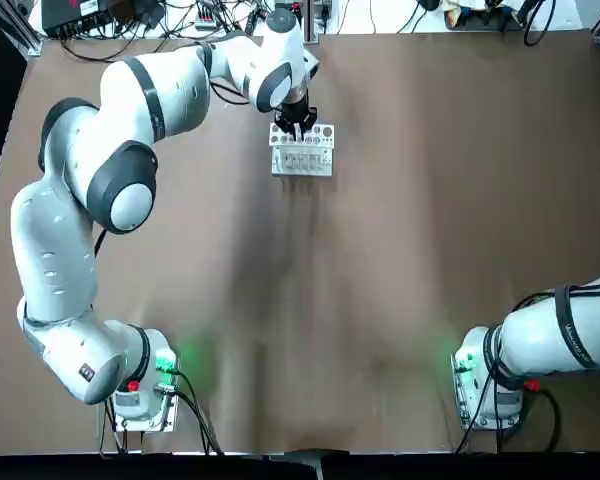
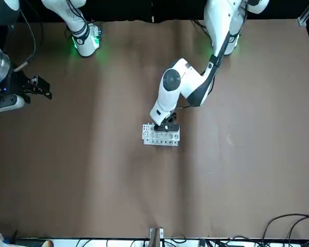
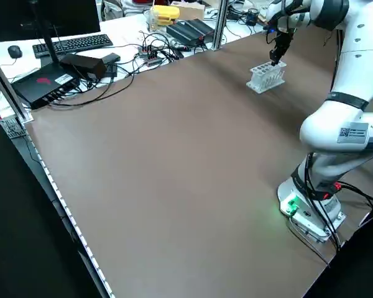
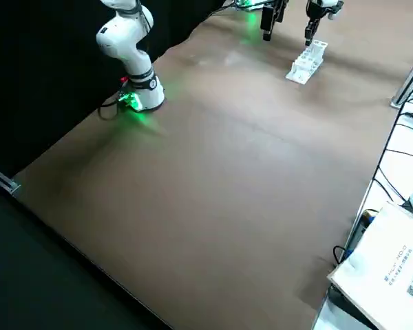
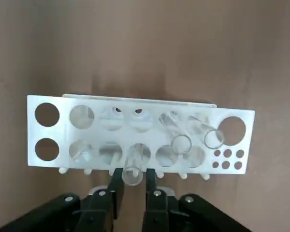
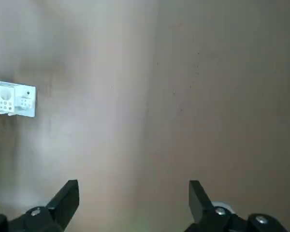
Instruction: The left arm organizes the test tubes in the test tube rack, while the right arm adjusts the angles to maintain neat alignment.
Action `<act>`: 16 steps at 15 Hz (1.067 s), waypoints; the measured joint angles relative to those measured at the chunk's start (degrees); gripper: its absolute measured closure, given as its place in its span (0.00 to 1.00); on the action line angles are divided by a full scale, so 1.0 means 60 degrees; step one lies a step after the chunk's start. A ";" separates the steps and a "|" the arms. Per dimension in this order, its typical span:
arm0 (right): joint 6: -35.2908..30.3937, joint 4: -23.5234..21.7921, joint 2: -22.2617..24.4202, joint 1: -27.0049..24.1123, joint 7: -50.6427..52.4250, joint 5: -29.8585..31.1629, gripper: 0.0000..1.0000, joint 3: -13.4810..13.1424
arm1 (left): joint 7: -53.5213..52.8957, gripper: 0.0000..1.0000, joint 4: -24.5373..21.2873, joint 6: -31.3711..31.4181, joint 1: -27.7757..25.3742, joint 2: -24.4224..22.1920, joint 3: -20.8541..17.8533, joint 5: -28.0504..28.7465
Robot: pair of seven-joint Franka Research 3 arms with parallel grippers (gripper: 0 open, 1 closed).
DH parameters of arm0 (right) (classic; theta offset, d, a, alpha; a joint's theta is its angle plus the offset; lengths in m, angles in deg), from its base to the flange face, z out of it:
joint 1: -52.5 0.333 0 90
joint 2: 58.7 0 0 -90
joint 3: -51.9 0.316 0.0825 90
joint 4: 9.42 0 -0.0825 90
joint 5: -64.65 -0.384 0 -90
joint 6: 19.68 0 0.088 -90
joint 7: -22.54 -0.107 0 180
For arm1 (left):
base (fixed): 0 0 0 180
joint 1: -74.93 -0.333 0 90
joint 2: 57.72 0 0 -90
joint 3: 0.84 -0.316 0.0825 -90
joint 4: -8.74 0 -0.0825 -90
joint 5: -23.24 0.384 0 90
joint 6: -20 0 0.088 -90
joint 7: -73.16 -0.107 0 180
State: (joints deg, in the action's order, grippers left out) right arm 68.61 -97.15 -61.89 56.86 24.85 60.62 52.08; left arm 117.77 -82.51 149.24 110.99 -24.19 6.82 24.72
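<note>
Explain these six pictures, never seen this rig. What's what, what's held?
Two white robot arms share a brown table. One picture looks down from overhead, one faces the robot from across the table, two look in from the sides, and two come from cameras on the wrists. The left arm reaches over a small white rack with round holes. The left gripper is shut on a clear glass tube at the rack's edge; two more tubes lean in nearby holes. The right arm stays back near the table's side, and the right gripper hangs open over bare table. Cables and electronics lie beyond the far edge.
</note>
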 joint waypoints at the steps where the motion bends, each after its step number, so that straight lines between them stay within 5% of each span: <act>1: 0.0004 0.0051 0.0001 -0.0001 0.0000 0.0000 0.00 -0.0003 | 0.0000 0.74 0.0000 0.0000 0.0000 0.0000 0.0000 0.0000; 16: 0.0115 0.0189 0.0002 0.0023 0.0003 -0.0023 0.00 0.0020 | -0.0003 0.77 0.0000 0.0000 0.0000 0.0000 0.0001 0.0005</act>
State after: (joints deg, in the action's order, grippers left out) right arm 69.30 -96.02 -61.88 57.00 24.87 60.48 52.20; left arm 117.75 -82.51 149.24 111.00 -24.18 6.82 24.75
